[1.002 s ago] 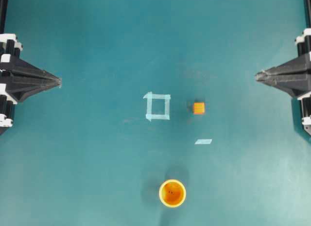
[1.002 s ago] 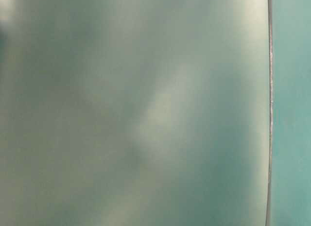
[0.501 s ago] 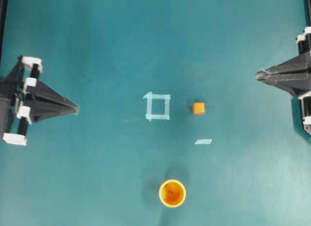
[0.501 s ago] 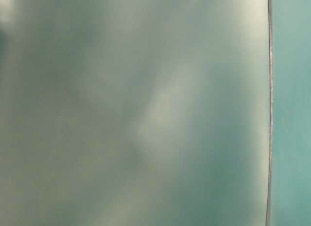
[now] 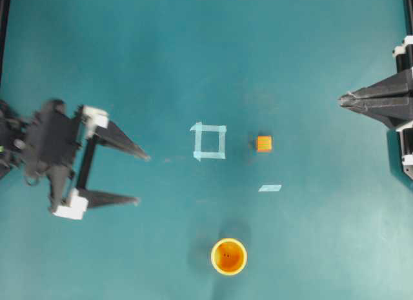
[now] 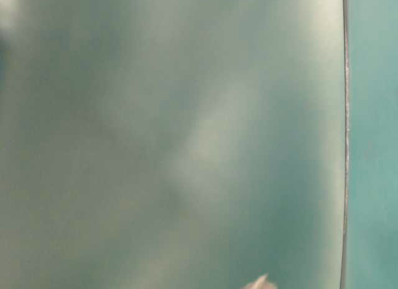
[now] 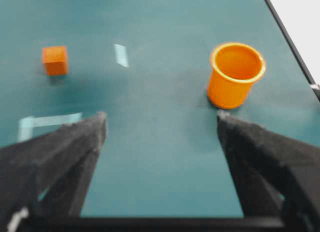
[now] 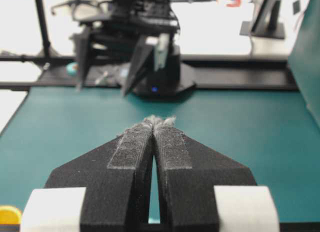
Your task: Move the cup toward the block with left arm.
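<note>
The yellow-orange cup (image 5: 229, 256) stands upright near the table's front edge; it also shows in the left wrist view (image 7: 235, 75). The tiny orange block (image 5: 264, 143) sits right of centre, and in the left wrist view (image 7: 55, 60) at upper left. My left gripper (image 5: 141, 178) is open and empty at the left, its jaws spread wide, well short of the cup; in its own view (image 7: 161, 117) the cup lies ahead by the right fingertip. My right gripper (image 5: 341, 101) is shut and empty at the far right edge, seen in its own view (image 8: 159, 120).
A pale tape square outline (image 5: 209, 141) lies at the table's centre, left of the block. A pale tape strip (image 5: 270, 188) lies below the block. The table-level view shows mostly a blurred grey-green surface.
My left arm has swung out from the left edge toward the centre and front, and its jaws have opened wide. The right arm, cup and block have not moved.
</note>
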Robot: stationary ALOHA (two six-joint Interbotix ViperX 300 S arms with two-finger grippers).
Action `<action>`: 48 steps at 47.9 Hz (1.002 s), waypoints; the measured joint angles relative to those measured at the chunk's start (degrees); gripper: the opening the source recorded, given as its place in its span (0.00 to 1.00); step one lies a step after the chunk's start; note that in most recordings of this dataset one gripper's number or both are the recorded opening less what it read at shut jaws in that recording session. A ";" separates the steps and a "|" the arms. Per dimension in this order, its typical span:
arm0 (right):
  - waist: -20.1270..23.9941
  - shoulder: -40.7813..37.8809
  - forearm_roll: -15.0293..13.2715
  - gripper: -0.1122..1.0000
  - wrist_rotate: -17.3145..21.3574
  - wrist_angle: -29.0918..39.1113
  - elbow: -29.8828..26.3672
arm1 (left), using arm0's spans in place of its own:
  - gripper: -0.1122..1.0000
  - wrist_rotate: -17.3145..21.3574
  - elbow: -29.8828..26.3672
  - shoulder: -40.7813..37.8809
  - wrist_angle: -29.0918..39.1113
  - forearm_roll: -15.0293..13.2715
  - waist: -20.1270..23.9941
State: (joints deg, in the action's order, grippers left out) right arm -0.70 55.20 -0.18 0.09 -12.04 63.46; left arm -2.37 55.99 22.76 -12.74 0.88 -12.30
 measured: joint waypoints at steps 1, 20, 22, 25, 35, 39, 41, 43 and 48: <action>0.00 0.09 0.00 0.10 -0.09 0.18 0.00 | 0.88 0.18 -0.62 -0.88 0.18 -0.09 -0.26; 0.00 0.26 0.00 0.10 0.44 1.32 0.00 | 0.88 1.85 -11.07 -14.24 6.59 0.09 -4.83; 0.00 0.26 0.00 0.10 0.44 1.32 0.00 | 0.88 1.85 -11.69 -15.38 6.68 0.09 -5.01; 0.00 0.26 0.00 0.10 0.44 1.32 0.00 | 0.88 1.76 -12.48 -16.88 6.68 0.09 -5.27; 0.00 0.26 0.00 0.10 0.44 1.32 0.00 | 0.88 0.88 -14.85 -21.53 6.94 0.09 -6.24; 0.00 0.26 0.09 0.10 0.44 1.32 0.00 | 0.88 0.79 -15.82 -23.38 7.03 0.09 -6.77; 0.00 0.26 0.09 0.10 0.44 1.32 0.00 | 0.88 0.88 -16.35 -24.26 7.03 0.09 -6.94; 0.00 0.26 0.00 0.10 0.44 1.32 0.00 | 0.88 0.79 -16.96 -25.22 7.03 0.09 -7.12; 0.00 0.26 0.00 0.10 0.44 1.41 0.00 | 0.88 0.79 -18.72 -28.04 6.94 0.09 -7.47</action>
State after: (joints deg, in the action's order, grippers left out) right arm -0.70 55.46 -0.18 0.53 -10.63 63.46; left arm -1.58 37.27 -5.27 -5.80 0.97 -19.78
